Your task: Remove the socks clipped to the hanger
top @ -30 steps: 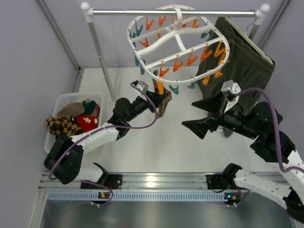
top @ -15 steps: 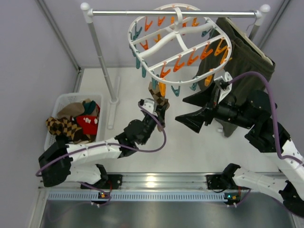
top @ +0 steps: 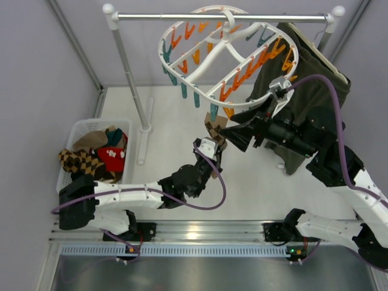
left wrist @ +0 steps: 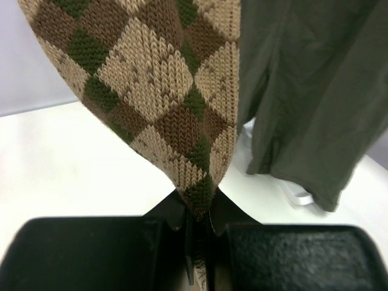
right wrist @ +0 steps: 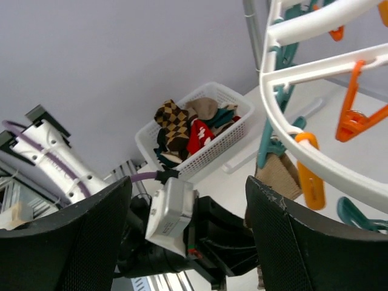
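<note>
Left gripper (top: 214, 143) is up at mid-table under the hanger (top: 182, 59), and in your left wrist view its jaws are pressed together on the argyle sock (left wrist: 163, 91) partway down, with the lower end hanging out below the two black fingers (left wrist: 285, 254). That sock (top: 215, 128) hangs straight down from the near rim of the hanger, clipped at its top edge. An orange clip (top: 229, 111) and a teal clip (top: 213, 111) sit right there, and you can't tell which one has it. The hanger is tilted on the rail (top: 182, 16), with its near side lower. Right gripper (top: 235, 127) is just beside the sock on its right, jaws spread wide and holding nothing. From your right wrist view its fingers (right wrist: 66, 242) frame the left arm's camera block, with the tan back of the sock (right wrist: 279, 174) hanging below the white rim (right wrist: 315, 151). The green shorts (top: 312, 79) hang at the right end of the rail, behind the right arm, and show past the sock in the left wrist view (left wrist: 303, 91). The basket (top: 71, 133) sits on the table (top: 170, 115) at far left, well apart from the hanger, holding loose socks (top: 97, 154): argyle, red, teal and brown.
</note>
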Tool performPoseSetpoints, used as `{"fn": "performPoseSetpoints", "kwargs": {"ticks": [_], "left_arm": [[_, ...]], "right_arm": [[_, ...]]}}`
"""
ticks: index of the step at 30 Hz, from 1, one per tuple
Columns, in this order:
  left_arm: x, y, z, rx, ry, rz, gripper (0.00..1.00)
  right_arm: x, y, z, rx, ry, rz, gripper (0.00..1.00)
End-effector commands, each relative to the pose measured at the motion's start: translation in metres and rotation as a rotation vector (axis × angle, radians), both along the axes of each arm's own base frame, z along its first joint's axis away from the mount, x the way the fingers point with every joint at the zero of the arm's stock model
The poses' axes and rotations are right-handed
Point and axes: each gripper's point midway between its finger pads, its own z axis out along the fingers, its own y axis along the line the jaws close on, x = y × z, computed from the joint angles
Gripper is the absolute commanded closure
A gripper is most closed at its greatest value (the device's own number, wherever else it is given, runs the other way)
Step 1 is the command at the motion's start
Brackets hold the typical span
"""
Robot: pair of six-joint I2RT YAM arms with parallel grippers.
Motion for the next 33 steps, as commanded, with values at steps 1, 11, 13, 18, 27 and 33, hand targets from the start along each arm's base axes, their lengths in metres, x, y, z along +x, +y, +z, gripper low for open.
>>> {"fn": "performPoseSetpoints", "kwargs": {"ticks": [1,11,13,18,27,33], "left_arm": [[-0.015,-0.005,0.011,-0.073,0.001,-0.107,1.0],[-0.03,-0.013,0.011,-0.128,0.021,-0.245,1.0],[-0.03,-0.012,0.012,-0.143,0.027,-0.256,1.0],[-0.034,-0.008,0.01,-0.162,0.039,-0.277,1.0],[-0.036,0.009,0.022,-0.211,0.052,-0.258,1.0],[-0.034,0.016,0.028,-0.239,0.081,-0.231,1.0]], "right_arm": [[0.02,-0.006,0.017,0.058,0.022,-0.131,0.28],[0.051,0.023,-0.009,0.057,0.1,-0.199,0.3],[0.06,0.021,-0.012,0.062,0.1,-0.248,0.3],[0.079,0.017,-0.018,0.074,0.099,-0.352,0.31],[0.095,0.024,-0.025,0.136,0.109,-0.401,0.31],[0.097,0.027,-0.028,0.267,0.136,-0.427,0.33]]}}
